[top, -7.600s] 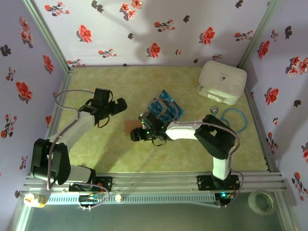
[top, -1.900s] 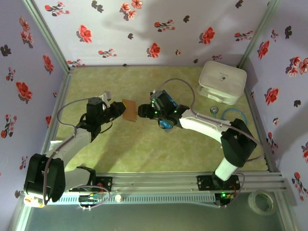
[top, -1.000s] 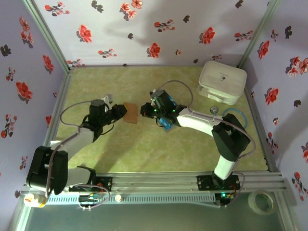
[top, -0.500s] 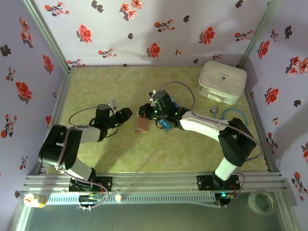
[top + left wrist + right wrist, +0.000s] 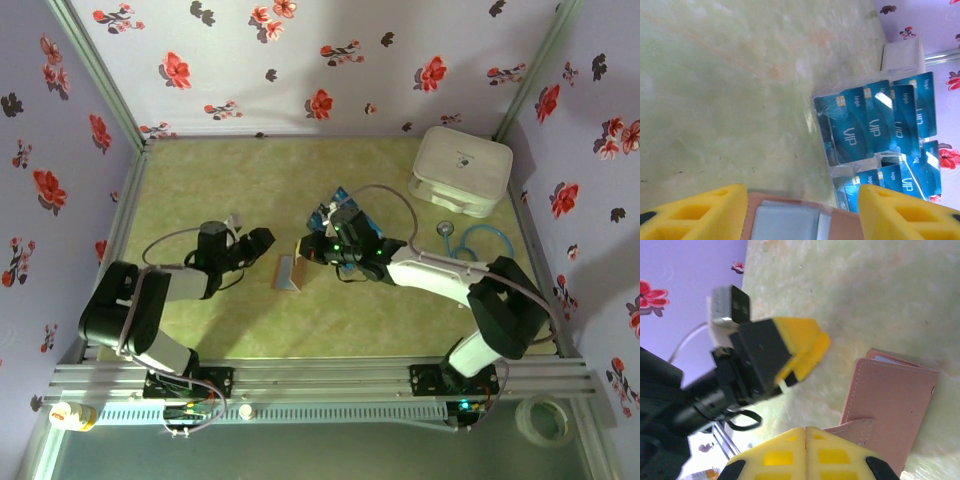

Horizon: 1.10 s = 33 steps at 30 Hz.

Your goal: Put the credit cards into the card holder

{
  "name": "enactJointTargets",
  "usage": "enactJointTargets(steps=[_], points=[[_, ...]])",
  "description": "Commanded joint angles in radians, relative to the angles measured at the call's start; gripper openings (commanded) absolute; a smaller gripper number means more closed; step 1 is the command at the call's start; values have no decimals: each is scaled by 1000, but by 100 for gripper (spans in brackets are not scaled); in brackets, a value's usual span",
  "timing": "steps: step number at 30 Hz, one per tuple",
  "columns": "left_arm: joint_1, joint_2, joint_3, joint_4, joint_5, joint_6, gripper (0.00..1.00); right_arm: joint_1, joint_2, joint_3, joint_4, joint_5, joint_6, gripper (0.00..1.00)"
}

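Card holder (image 5: 290, 272) lying on worktop (image 5: 200, 180), mid-scene, between both grippers. Left gripper (image 5: 258, 245) just left of it, fingers apart, holding nothing. Right gripper (image 5: 805, 435) fingers pressed together, at holder's right edge. Credit cards (image 5: 875, 130) overlapping in cluster, farther right, partly under right arm.

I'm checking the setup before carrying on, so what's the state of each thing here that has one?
card holder: lying on the table, flap open
credit cards: loose overlapping pile, printed side up, outside the holder
left tool: open, fingers wide apart
right tool: shut, tips at the holder's flap
white box: lid closed
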Motion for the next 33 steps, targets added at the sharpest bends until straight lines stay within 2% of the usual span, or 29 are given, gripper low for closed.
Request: enactJointTargets(steps=[1, 6, 10, 19, 33], points=[[-9, -73, 28, -194, -44, 73, 61, -2, -59, -69, 23, -5, -25, 0], [-75, -131, 143, -542, -170, 229, 61, -16, -121, -155, 1, 2, -64, 0], [-117, -117, 203, -667, -234, 292, 61, -29, -191, -219, -30, 35, -81, 0], [-174, -72, 238, -729, -248, 334, 62, -57, -269, -314, -83, 90, -103, 0], [-206, -81, 182, -716, -206, 343, 63, -59, -142, -333, -17, 101, -105, 0]])
